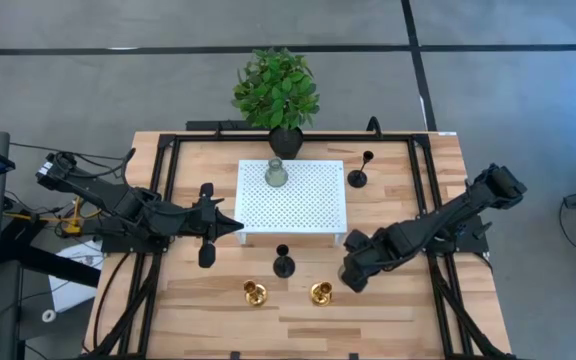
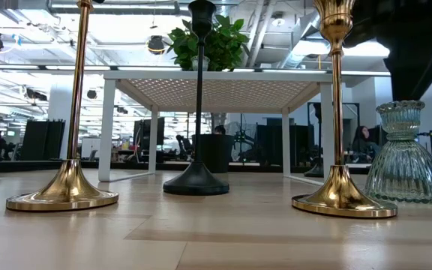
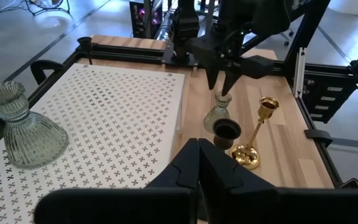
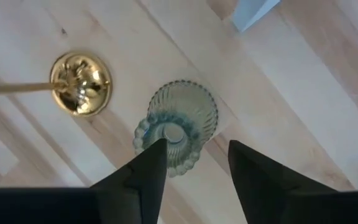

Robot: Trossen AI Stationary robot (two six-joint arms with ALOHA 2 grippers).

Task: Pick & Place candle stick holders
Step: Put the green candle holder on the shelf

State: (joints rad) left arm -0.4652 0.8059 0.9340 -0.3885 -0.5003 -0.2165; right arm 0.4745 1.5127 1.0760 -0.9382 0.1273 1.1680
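Note:
One grey-green holder (image 1: 276,173) stands on the white platform (image 1: 308,215). The other grey-green holder (image 4: 176,121) stands on the table by its wide base, in front of the platform's near right corner. My right gripper (image 4: 194,165) is open straight above it, fingers pointing down, one over its top (image 3: 222,96) and the other off to the side. The gripper hides it in the high view. One black holder (image 1: 284,264) stands before the platform and another (image 1: 358,178) to its right. Two gold holders (image 1: 256,293) (image 1: 320,292) stand nearer. My left gripper (image 1: 232,228) is shut and empty at the platform's near left corner. One of my right gripper's open fingers (image 4: 151,168) stands at the rim of the grey-green holder's top, coming from above. I cannot tell whether they touch it. The holder stands upright on the table (image 2: 402,154).
A green plant in a black pot (image 1: 278,95) stands at the platform's far edge. A black frame (image 1: 423,200) runs along the table's sides. Bare wood lies along the near edge (image 1: 298,335).

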